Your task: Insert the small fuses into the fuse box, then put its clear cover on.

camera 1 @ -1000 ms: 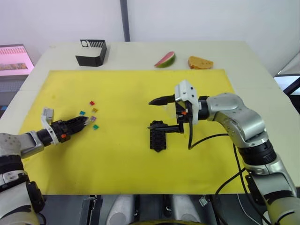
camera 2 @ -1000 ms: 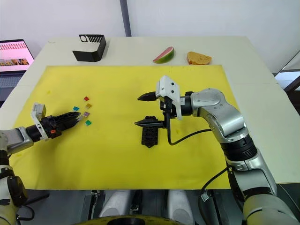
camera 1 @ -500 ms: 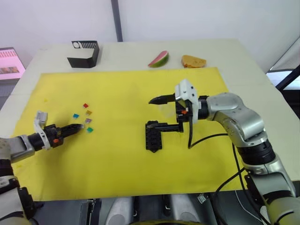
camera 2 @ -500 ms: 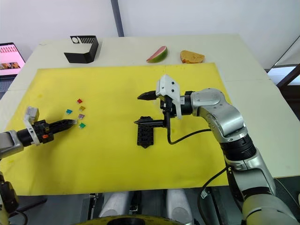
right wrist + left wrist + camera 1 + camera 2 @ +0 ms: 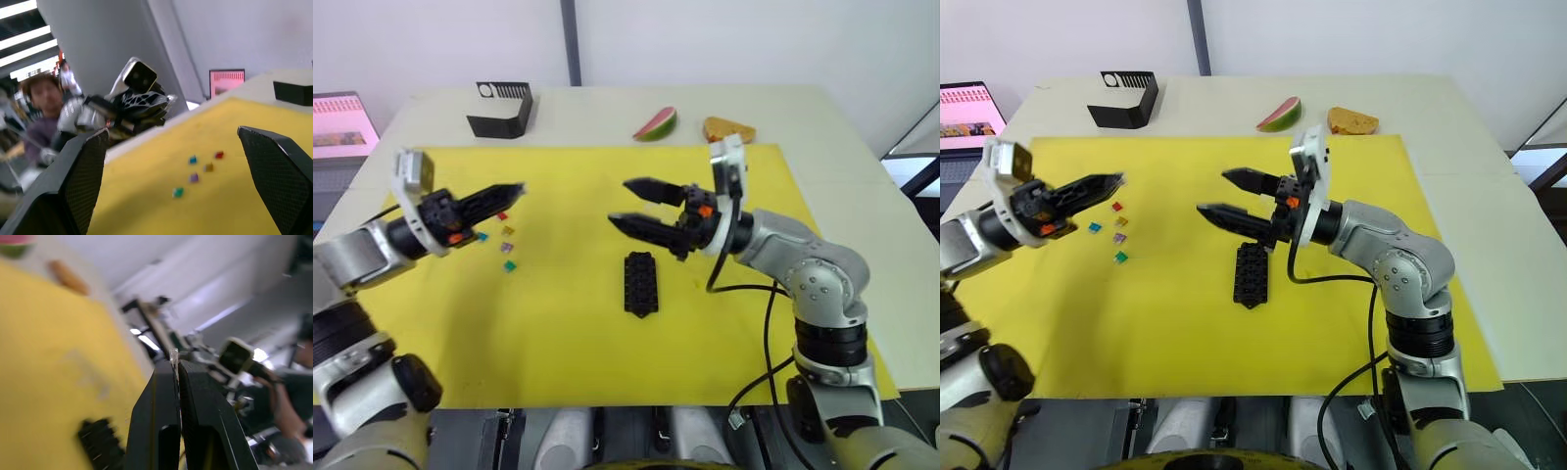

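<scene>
5 small plastic blade fuses [image 5: 1116, 231], red, blue, amber, violet and green, lie loose on the yellow mat [image 5: 558, 333] of the worktop, well apart from the black slotted fuse box [image 5: 640, 283] at mid-mat. the left claw [image 5: 509, 193] hovers above them, its tips clamped on a tiny whitish fuse [image 5: 173, 354], which the left wrist view shows. the right claw [image 5: 1224, 194] hangs spread wide and empty above the box. risk: so thin a pinch could let the fuse twist or drop during carry.
</scene>
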`<state>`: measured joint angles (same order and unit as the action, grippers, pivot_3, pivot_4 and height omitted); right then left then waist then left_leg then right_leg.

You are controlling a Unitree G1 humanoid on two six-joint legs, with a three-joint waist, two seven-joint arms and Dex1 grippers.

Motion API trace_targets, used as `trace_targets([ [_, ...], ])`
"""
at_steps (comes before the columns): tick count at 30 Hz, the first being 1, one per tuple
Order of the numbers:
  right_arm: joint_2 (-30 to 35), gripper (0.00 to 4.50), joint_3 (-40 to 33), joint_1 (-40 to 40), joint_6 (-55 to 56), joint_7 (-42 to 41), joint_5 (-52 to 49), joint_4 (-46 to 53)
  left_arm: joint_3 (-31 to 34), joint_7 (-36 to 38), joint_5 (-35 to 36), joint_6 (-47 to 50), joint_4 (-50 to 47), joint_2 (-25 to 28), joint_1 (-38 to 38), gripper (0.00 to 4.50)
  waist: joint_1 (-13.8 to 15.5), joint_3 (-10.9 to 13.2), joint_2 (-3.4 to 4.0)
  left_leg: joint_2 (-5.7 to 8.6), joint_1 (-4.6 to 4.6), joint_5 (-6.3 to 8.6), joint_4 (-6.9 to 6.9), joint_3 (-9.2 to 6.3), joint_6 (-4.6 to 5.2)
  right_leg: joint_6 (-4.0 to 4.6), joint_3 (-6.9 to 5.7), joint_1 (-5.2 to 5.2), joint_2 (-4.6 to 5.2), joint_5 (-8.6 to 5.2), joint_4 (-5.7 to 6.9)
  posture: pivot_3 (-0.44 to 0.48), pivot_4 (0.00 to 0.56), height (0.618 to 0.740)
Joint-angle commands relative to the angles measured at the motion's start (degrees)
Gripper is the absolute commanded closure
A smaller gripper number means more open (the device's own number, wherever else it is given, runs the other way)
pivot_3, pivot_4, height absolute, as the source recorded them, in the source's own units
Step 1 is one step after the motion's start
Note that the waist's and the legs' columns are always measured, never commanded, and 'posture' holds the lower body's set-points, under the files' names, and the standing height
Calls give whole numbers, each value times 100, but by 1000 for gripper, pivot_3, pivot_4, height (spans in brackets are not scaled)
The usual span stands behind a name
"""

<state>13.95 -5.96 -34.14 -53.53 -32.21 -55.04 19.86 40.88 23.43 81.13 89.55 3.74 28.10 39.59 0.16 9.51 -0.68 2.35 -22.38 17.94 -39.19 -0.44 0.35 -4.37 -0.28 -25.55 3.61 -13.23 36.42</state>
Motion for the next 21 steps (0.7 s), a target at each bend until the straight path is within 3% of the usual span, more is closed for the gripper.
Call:
trace_targets([
  [1,-345,0,-273,-229,-94,685,-559,47,-255,-543,886,-591,-219,-357,212,4468,-15,0,0,0,1,-1,0,0,-1,0,0,0,-1,0,1,0,150,740],
  [6,-764,0,-168,-268,35,1161,-629,-55,-900,-1205,1581,-1408,-434,-801,248,4468,-88,0,0,0,2,-3,0,0,-3,0,0,0,-4,0,2,0,150,740],
  [14,-992,0,-191,-332,138,1534,-850,-104,-1545,-1496,2125,-2216,-464,-677,220,4468,-92,0,1,0,2,-5,1,0,-5,0,0,-2,-9,0,4,0,150,740],
  [18,-1048,1288,-249,-415,211,1705,-1008,-149,-1690,-1336,2105,-2384,-445,-554,59,4500,-96,0,1,2,2,-6,1,0,-4,0,0,-1,-9,0,4,0,150,740],
  [21,-1069,1288,-308,-515,246,1835,-1149,-252,-1778,-1220,2125,-2470,-471,-464,-58,4500,-100,0,1,2,2,-6,1,0,-5,0,0,-2,-11,0,4,0,150,740],
])
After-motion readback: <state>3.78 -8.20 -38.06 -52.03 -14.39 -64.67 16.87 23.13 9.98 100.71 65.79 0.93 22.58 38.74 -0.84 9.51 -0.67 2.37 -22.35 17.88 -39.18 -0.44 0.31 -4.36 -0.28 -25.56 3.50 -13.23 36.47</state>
